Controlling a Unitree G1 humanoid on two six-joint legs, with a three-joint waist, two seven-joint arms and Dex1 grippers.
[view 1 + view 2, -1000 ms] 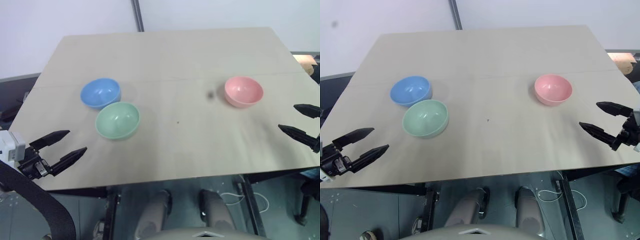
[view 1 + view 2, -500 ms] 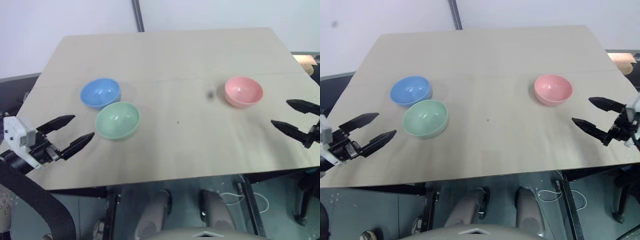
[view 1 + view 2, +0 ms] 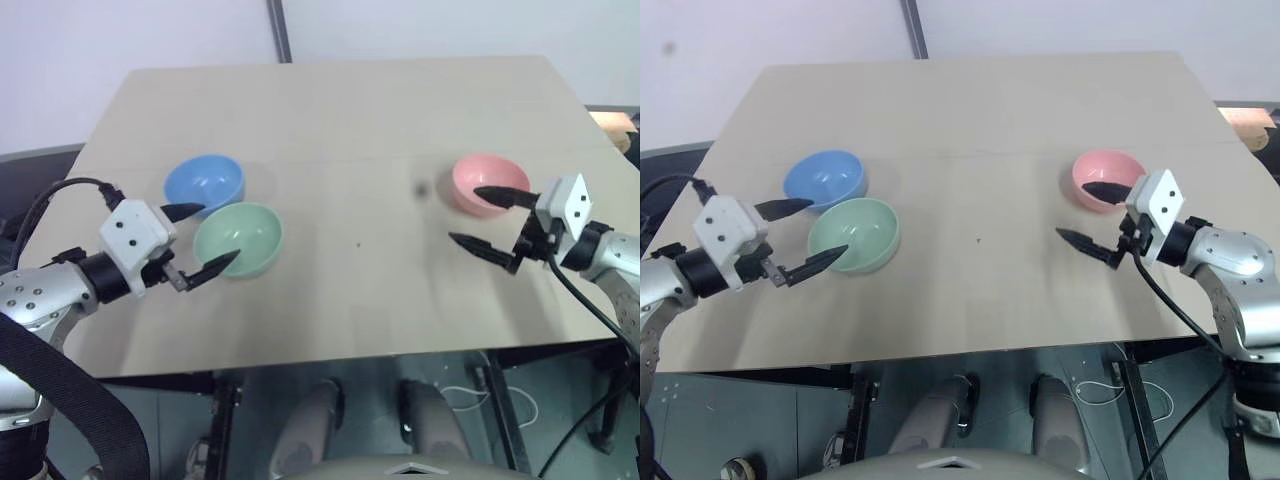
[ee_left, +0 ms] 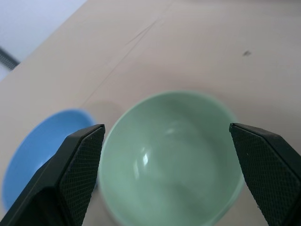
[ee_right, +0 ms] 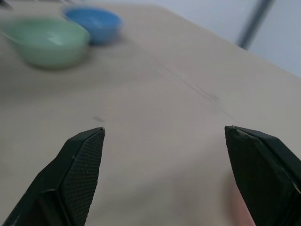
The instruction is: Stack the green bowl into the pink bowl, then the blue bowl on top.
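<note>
Left eye view: both grippers spread wide beside the bowls

Left eye view has the table (image 3: 330,110) with three bowls on it. The blue bowl (image 3: 204,183) sits toward the left side, and the green bowl (image 3: 238,238) lies just beside it on the near side (touching or a hair apart, I cannot tell). The pink bowl (image 3: 490,183) stands well apart from both, toward the right side.

The left gripper (image 3: 196,240) hangs at the green bowl's left rim with its fingers spread wide and nothing between them; one fingertip points at the blue bowl's near edge, the other at the green bowl's near rim. In the left wrist view the green bowl (image 4: 169,155) shows between the two fingers.

The right gripper (image 3: 487,220) is also wide apart and empty, one finger over the pink bowl, the other over bare table nearer the middle.
</note>
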